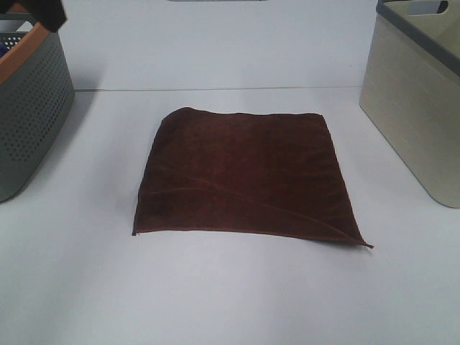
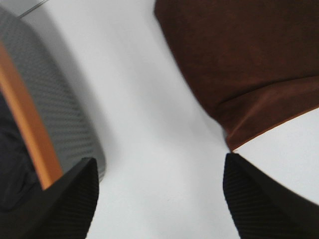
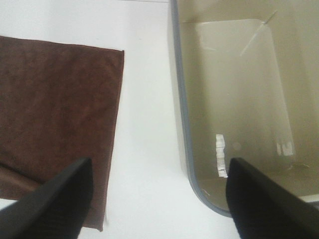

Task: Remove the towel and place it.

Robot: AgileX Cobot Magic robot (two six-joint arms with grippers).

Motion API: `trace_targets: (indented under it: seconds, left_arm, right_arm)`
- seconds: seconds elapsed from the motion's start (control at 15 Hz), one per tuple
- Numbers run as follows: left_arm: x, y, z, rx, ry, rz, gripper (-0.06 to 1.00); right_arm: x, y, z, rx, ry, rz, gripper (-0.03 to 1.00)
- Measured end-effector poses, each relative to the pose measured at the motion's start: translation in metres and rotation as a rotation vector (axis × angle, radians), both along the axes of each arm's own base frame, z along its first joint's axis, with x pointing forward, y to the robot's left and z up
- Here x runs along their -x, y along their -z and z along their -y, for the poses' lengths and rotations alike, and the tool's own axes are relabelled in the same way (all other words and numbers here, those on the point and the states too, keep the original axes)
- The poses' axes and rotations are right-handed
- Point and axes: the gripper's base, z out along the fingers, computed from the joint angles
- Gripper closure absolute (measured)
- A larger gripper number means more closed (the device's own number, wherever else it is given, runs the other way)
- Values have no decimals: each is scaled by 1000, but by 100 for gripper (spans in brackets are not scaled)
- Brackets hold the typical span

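The towel (image 1: 244, 172) lies flat on the white bench (image 1: 230, 295), between a grey basket (image 1: 29, 108) with little holes and a beige basket (image 1: 417, 100). No hand is touching it. So the job looks almost done, or maybe all done: the towel is out and spread on the bench with just one long crease across it. I cannot tell if it must go somewhere else (the task only says to place it).

The left hand (image 2: 159, 199) has its two black fingers (image 2: 65, 204) apart with nothing between them, only bare bench. The grey basket with its orange rim (image 2: 30, 124) is close on one side of this hand. A corner of the towel is near the tip of the other finger, not touching it.

The right hand (image 3: 159, 199) is open wide and empty too. It hangs over the strip of bench between the towel and the beige basket. The towel's edge is just beside one finger, and the basket's rounded corner (image 3: 199, 189) is beside the other. That basket looks empty inside.
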Motion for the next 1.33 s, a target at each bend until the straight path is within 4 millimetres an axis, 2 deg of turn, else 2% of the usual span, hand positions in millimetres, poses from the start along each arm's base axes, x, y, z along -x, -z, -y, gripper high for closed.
trace_targets:
  seconds: [0.13, 0.33, 0.4, 0.47, 0.6, 0.67, 0.73, 0.8, 0.87, 1.0, 1.33]
  left_arm:
    - [17, -4, -32, -8, -105, 3, 27]
    - [37, -13, -106, -7, -349, 31, 27]
    - [41, -16, -116, -6, -384, 41, 27]
    - [49, -23, -136, 4, -452, 62, 27]
    - [70, -29, -159, 39, -520, 84, 27]
    - [81, -29, -161, 70, -524, 86, 27]
    - [109, -27, -152, 104, -487, 99, 27]
    - [123, -22, -147, 116, -473, 96, 27]
    - [130, -20, -145, 123, -469, 97, 27]
    - [156, -8, -136, 150, -446, 106, 27]
    - [194, 15, -125, 134, -394, 121, 27]
  right_arm:
    - [0, 8, 19, -20, 74, -27, 32]
    - [6, 26, 47, -35, 141, -91, 32]
    - [10, 27, 47, -35, 137, -94, 32]
    - [18, 26, 47, -23, 123, -91, 32]
    - [43, 20, 41, -53, 80, -69, 32]
    - [58, 20, 38, -77, 66, -63, 32]
    - [92, 24, 34, -93, 53, -56, 32]
    - [110, 30, 33, -83, 42, -56, 32]
    - [117, 34, 33, -83, 42, -61, 32]
    - [152, 43, 31, -81, 42, -41, 32]
    - [222, 70, 33, -12, 57, 32, 32]
